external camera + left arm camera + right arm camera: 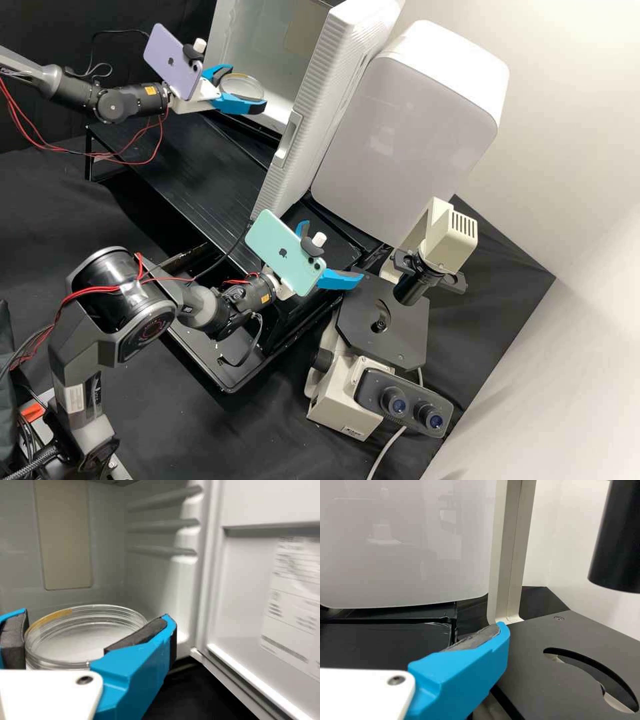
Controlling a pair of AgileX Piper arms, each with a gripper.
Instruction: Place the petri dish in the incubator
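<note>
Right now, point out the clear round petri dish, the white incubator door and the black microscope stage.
Petri dish (pixel 80 642): left wrist view, its floor.
Incubator door (pixel 323 107): high view, ribbed face.
Microscope stage (pixel 535 635): right wrist view, flat top.

You are in a lab. A big microscope (pixel 380 327) with two eye holes sits on the black bench (pixel 193 167). A white incubator (pixel 250 47) stands with its door open, and you can see shelf rails inside. A clear petri dish (pixel 239 85) is at its opening.
</note>
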